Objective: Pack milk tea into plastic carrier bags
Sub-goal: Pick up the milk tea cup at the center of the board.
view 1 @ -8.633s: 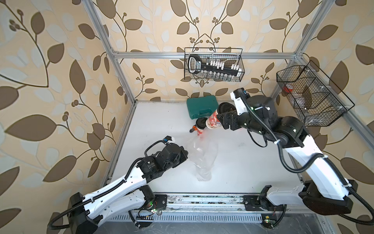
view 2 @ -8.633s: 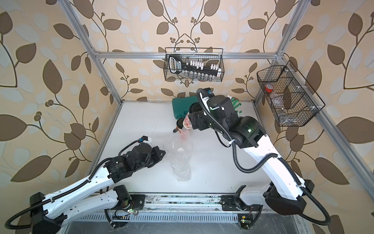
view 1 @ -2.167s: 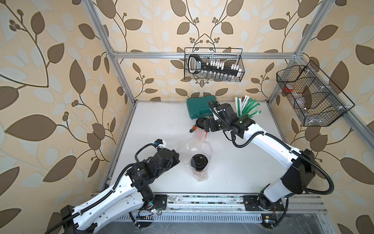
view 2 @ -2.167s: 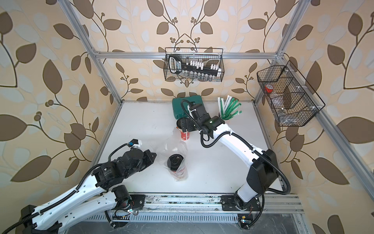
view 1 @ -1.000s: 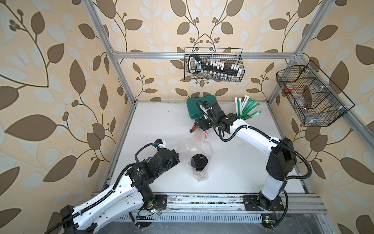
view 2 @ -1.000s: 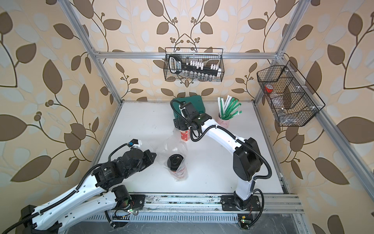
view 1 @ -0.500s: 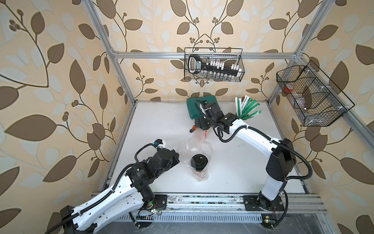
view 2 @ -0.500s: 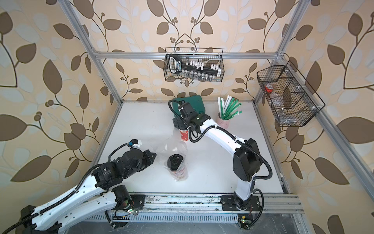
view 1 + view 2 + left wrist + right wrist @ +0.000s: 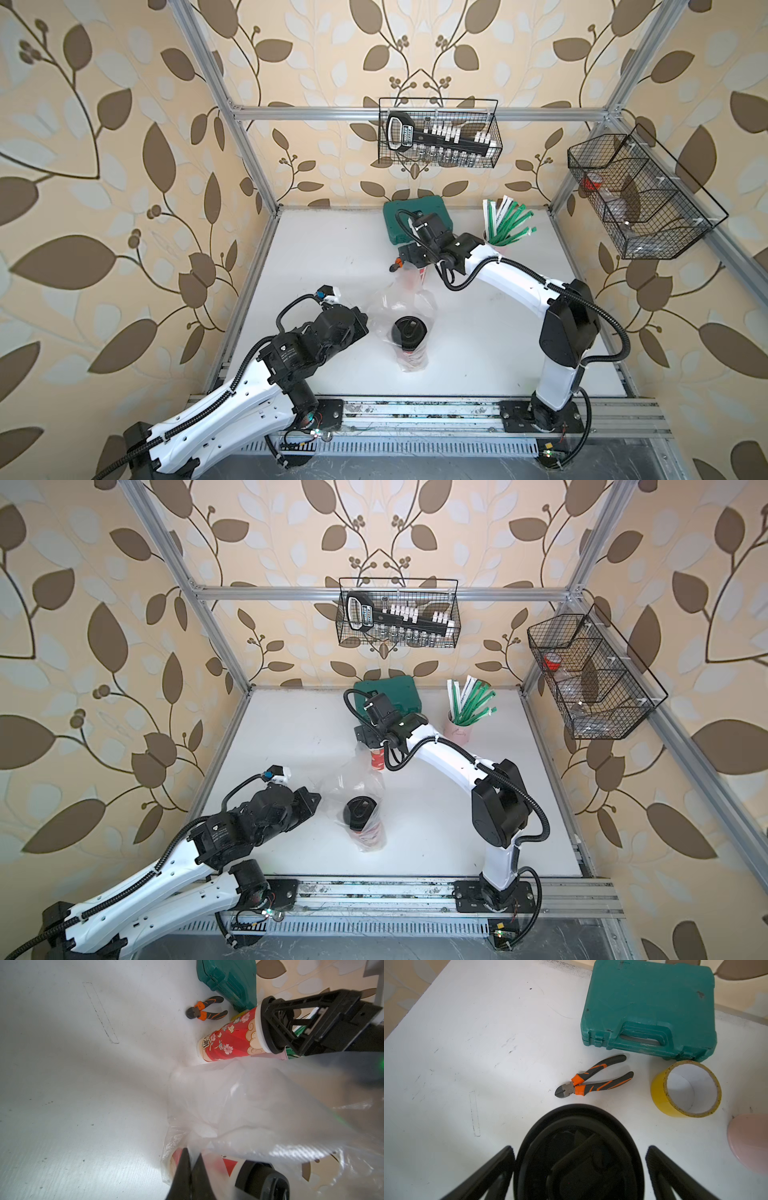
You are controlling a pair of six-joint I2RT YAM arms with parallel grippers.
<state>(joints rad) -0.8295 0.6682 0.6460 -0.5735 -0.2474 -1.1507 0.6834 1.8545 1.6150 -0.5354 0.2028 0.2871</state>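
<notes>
Nearest: left claw (image 9: 192, 1154) clenched on edge of clear bag (image 9: 399, 297). One red cup (image 9: 409, 332) upright inside bag, black lid on. Beyond: second red cup (image 9: 228, 1043) upright just beside bag. Right claw (image 9: 578, 1149) spread wide, jaws flanking its lid. Farthest: pliers (image 9: 591, 1080), green case (image 9: 650, 1007).

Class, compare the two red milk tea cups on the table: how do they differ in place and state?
The near cup stands inside the clear plastic bag, whose edge the left pincer pinches; the far cup stands outside it. The right pincer straddles the far cup's top, jaws open; nothing grips the near cup. Both are upright, red, black-lidded.
</notes>
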